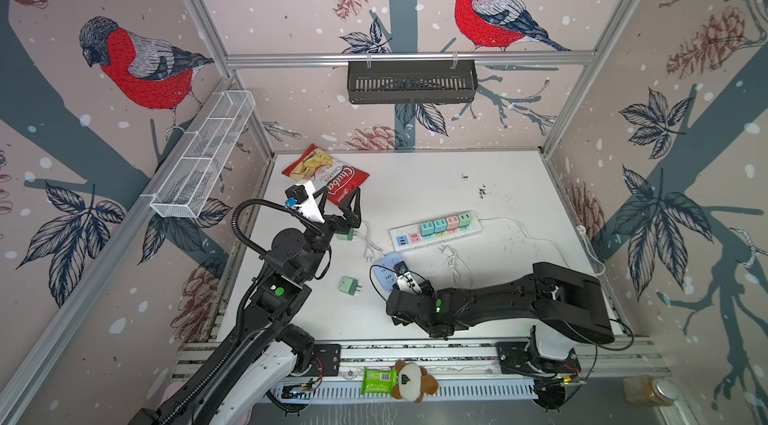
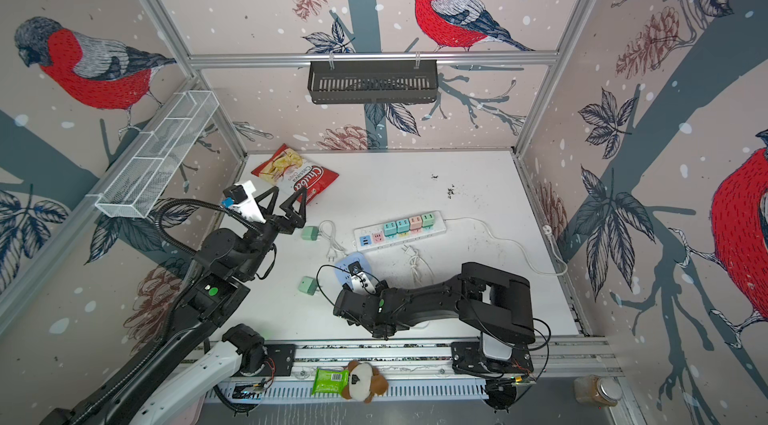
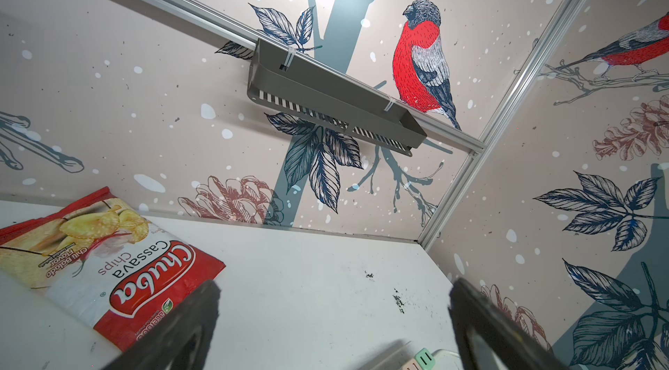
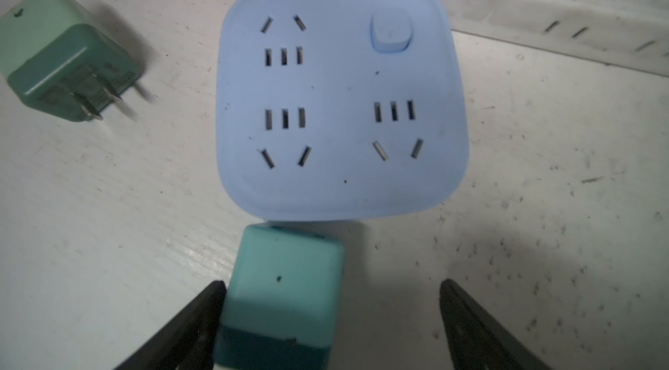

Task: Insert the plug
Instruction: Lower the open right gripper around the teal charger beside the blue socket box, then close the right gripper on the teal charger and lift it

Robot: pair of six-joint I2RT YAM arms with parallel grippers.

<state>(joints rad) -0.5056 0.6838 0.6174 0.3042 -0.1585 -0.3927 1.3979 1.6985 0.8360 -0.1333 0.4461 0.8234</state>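
Observation:
In the right wrist view a teal plug (image 4: 286, 277) lies on the table between the fingers of my right gripper (image 4: 333, 283). It rests against one finger, and a wide gap separates it from the other. Its far end touches the near edge of the light-blue square socket block (image 4: 336, 96), whose slots all show bare. Both top views show that block (image 1: 383, 273) (image 2: 345, 268) with my right gripper (image 1: 402, 272) low over it, covering the plug. My left gripper (image 1: 340, 194) (image 3: 335, 283) hangs raised and open near the chips bag, holding nothing.
A loose green plug (image 1: 348, 285) (image 4: 65, 57) lies left of the block. Behind it, the white power strip (image 1: 436, 229) carries several coloured plugs, with white cables (image 1: 455, 265) nearby. A second green adapter (image 1: 345, 234) and a red chips bag (image 1: 328, 175) lie at the back left.

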